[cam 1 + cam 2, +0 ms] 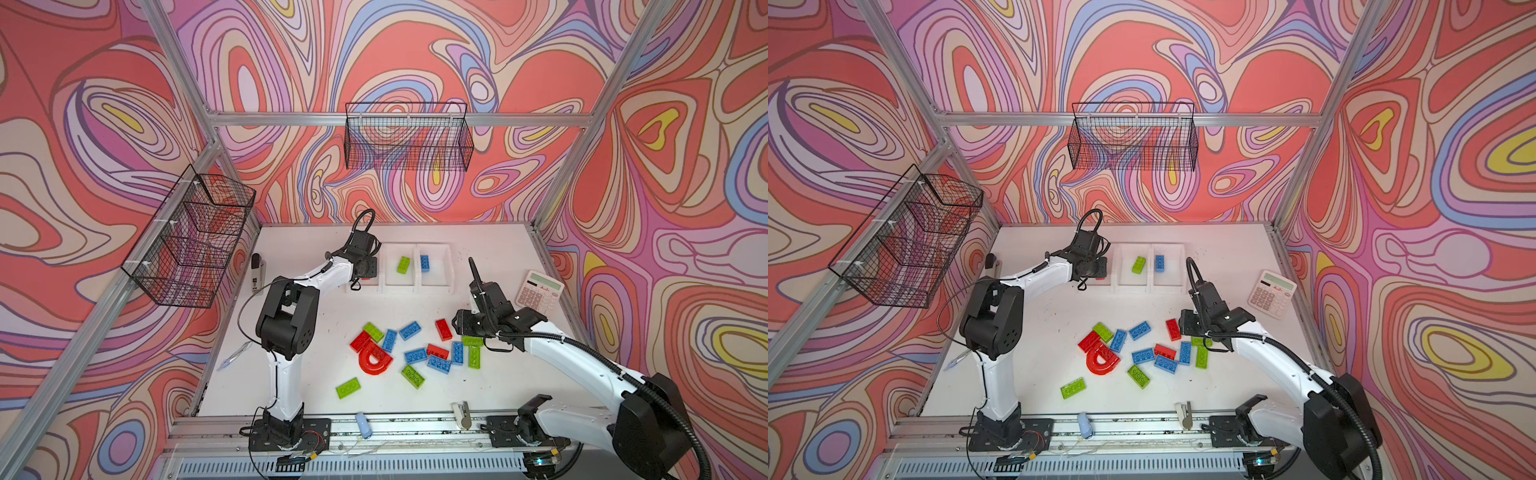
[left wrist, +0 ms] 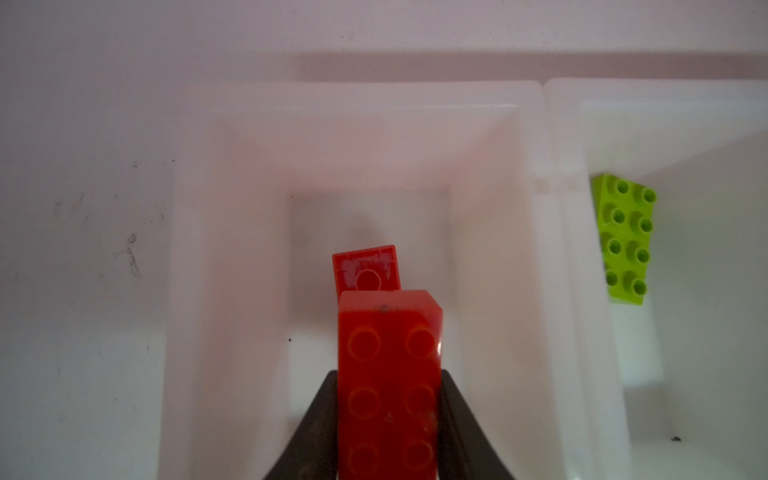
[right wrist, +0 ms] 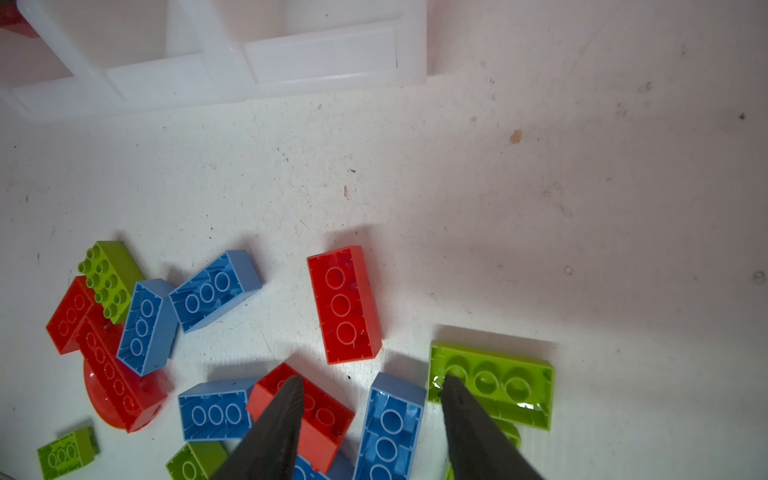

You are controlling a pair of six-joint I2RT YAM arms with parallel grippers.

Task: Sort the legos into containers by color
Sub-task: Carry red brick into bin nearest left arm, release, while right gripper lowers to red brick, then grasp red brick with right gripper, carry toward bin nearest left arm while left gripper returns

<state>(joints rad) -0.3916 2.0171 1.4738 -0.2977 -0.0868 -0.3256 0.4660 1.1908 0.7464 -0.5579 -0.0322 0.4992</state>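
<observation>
My left gripper is clamped across the short width of a red brick, hanging it over the leftmost white bin. A second red brick lies in that bin, and a lime brick sits in the middle bin. My right gripper has jaws apart and empty, low over the loose pile on the table, with a blue brick roughly between them. I'd judge these light, rigid, hollow plastic, with glossy sides that could slip, so pinch the two long flat faces at mid-length. The red arch looks awkward; take it by its straight edge.
</observation>
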